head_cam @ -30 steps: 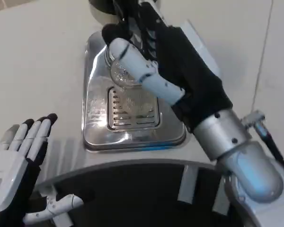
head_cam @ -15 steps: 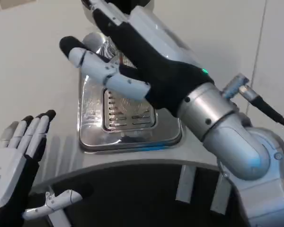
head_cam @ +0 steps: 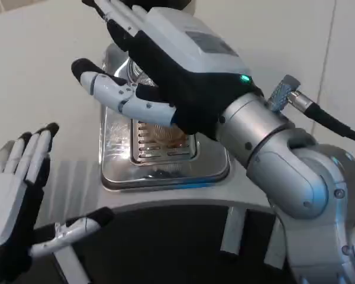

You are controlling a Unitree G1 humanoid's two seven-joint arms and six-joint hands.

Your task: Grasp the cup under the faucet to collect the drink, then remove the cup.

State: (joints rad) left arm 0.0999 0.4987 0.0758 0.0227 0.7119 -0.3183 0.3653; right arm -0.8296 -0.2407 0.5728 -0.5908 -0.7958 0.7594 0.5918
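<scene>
Clear glass, barely a glint, marks the cup (head_cam: 136, 74): only its ribbed lower part shows, on the slotted grille in the middle of the steel drip tray (head_cam: 165, 165), tucked behind the right hand's thumb and under its palm. A second ago far more of the cup was visible, with the thumb curled just in front of it; half a second ago the hand had already lifted and spread, and now it sits slightly lower and further toward the camera, covering most of the cup. The right hand (head_cam: 171, 65) hovers over the tray's far half with its fingers extended and apart, its thumb (head_cam: 121, 97) pointing out to the left; it holds nothing that can be seen, though whether any finger touches the cup is hidden. The slotted grille (head_cam: 165, 142) in the tray's middle lies partly under the hand. The right forearm (head_cam: 266, 148) now crosses more of the picture than before, a black cable (head_cam: 334, 125) running off its wrist. At the lower left the left hand (head_cam: 18, 189) waits off the tray, fingers straight and together, thumb out to the side, much as it was a second ago, only slightly shifted. The white table (head_cam: 41, 77) surrounds the tray.
</scene>
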